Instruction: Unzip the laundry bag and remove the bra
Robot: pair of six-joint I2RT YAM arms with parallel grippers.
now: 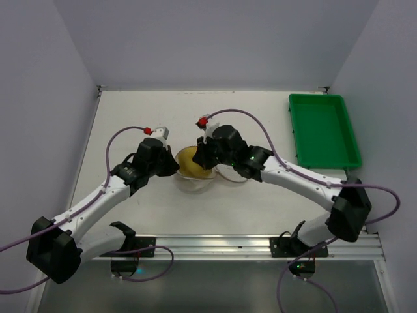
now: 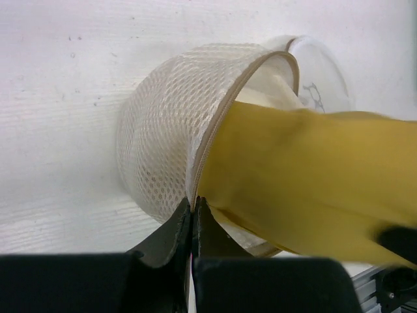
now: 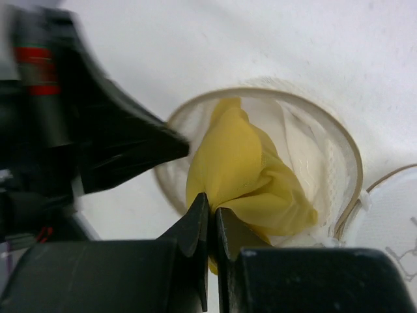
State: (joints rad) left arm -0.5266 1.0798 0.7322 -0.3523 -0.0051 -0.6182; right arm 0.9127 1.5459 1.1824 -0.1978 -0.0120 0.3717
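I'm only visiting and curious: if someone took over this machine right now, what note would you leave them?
Grippers: left gripper shut, pinching the rim of the laundry bag; right gripper shut on the bra.
Things: the bra is bunched in the bag's opening, partly out.
Done: bag unzipped, lid flipped aside.
Left: lift the bra clear of the bag.

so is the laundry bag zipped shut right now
No, in the right wrist view the laundry bag has its rim gaping open and the yellow bra bulges out, pinched by the right gripper.
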